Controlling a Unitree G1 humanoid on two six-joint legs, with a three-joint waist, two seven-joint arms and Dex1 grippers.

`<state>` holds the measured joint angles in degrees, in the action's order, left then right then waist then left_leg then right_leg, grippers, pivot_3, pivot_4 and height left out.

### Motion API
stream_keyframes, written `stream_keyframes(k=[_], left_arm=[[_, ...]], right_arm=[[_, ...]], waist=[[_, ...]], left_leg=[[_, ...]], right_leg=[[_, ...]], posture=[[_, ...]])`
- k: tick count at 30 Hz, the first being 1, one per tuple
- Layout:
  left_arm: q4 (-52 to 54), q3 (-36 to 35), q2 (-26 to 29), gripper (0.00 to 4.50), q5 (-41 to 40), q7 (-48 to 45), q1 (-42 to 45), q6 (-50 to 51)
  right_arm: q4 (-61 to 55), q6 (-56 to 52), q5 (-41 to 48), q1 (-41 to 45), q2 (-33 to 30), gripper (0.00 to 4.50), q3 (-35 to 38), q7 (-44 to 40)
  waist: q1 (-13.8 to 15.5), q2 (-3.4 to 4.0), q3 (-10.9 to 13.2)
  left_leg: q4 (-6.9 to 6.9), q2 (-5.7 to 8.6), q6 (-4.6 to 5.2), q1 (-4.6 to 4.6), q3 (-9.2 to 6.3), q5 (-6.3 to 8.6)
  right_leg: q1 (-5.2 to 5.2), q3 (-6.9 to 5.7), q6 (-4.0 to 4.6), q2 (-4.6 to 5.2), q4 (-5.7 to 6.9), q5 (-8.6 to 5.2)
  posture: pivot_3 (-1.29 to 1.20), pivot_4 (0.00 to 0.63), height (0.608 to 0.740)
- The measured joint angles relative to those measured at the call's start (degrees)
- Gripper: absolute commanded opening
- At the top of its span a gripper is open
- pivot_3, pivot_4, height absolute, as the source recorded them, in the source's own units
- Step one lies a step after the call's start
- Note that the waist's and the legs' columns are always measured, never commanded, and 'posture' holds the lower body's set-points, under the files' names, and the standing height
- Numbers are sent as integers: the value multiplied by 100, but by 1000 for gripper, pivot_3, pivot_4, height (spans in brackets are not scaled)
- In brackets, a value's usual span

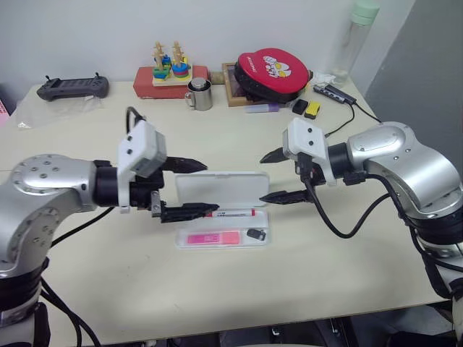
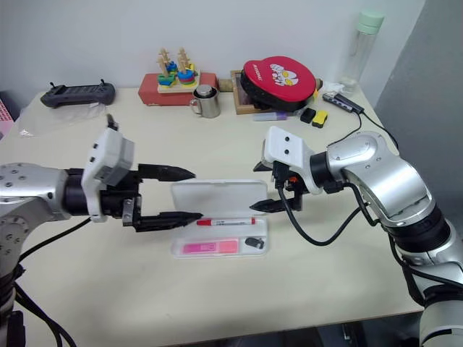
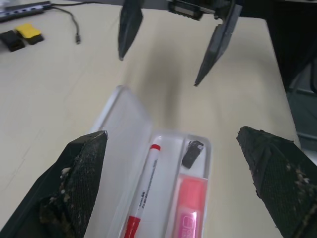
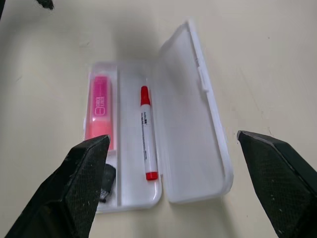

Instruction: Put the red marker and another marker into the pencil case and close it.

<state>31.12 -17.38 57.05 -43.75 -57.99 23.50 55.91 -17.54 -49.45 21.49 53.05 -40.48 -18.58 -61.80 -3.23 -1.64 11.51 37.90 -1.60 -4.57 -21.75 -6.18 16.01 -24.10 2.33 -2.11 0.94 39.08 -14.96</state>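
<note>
The pencil case (image 4: 163,144) is lying open on the table (image 1: 87,282), its lid (image 4: 190,119) folded back and standing up behind the tray. Inside the tray, the red marker (image 4: 147,133) is resting lengthwise in the compartment next to the lid. The pink highlighter (image 4: 99,111) is sitting in the compartment farther from the lid, with a small black object (image 4: 106,181) lying at one end of that same compartment, just beside it.

The left pincer (image 1: 189,189) is hovering over the case's left end, its fingers spread wide and gripping nothing. The right pincer (image 1: 282,177) is hanging above the case's right end, likewise released and empty.

Behind them, a red round pouch (image 1: 271,71) is sitting in a wooden tray (image 1: 230,90), beside a metal mug (image 1: 200,95).
</note>
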Motion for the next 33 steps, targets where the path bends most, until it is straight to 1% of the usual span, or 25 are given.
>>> stream_keyframes(k=[1,4,8,10,13,17,19,22,26,29,33], left_arm=[[-16,-51,13,4476,5,26,-42,3],[-166,-406,100,4476,244,302,-596,-29],[-443,-1004,-26,4476,477,719,-1356,-50],[-468,-1114,-41,4476,500,741,-1614,-80],[-448,-1301,-40,4500,490,714,-1939,-145],[-477,-1570,-6,4500,502,611,-2275,-247],[-492,-1585,5,4500,513,616,-2292,-290],[-498,-1583,4,4500,507,642,-2289,-347],[-497,-1581,4,4500,510,686,-2368,-405],[-496,-1580,4,4500,505,721,-2422,-407],[-486,-1581,4,4500,453,717,-2444,-406]], right_arm=[[23,2,-2,11,13,4325,10,19],[297,13,-19,147,195,4325,63,188],[656,31,-141,247,419,4325,115,427],[754,67,-225,253,474,4325,116,462],[953,185,-284,312,646,3852,112,529],[1483,478,-513,461,983,2940,82,662],[1775,633,-646,474,1127,2350,-15,688],[2312,885,-813,565,1411,1663,-87,713],[2851,1198,-1058,702,1541,796,-88,701],[3031,1320,-1176,688,1604,22,-197,644],[3028,1398,-1301,618,1613,22,-353,420]], waist=[[-1,0,0],[-21,6,3],[-7,6,4],[-2,6,4],[15,6,4],[-3,7,4],[2,7,4],[-1,8,5],[-2,8,5],[-4,9,5],[-4,9,6]], left_leg=[[-1,-1,0,0,0,0],[-5,-1,0,4,5,0],[-6,-3,0,0,2,0],[-6,-3,0,-3,3,0],[-6,-3,0,-3,3,0],[-6,-4,-1,1,4,0],[-6,-3,-1,1,4,0],[-5,-3,-1,0,6,0],[-10,-4,-1,-1,5,0],[-15,-4,-1,-1,4,0],[-17,-4,-1,-2,4,1]], right_leg=[[0,0,0,0,0,0],[-3,5,1,0,0,0],[-5,1,1,-1,-2,0],[-6,1,1,0,-6,0],[-5,1,1,1,-5,1],[-5,1,5,0,-3,3],[-5,1,6,0,-2,3],[-5,2,8,0,-3,5],[-6,2,8,0,-4,5],[-10,0,8,0,-4,5],[-10,0,8,1,-4,5]], posture=[[0,150,740],[0,150,740],[0,150,740],[0,150,740],[0,150,740],[0,150,740],[0,150,740],[0,150,740],[0,150,740],[0,150,740],[0,150,740]])
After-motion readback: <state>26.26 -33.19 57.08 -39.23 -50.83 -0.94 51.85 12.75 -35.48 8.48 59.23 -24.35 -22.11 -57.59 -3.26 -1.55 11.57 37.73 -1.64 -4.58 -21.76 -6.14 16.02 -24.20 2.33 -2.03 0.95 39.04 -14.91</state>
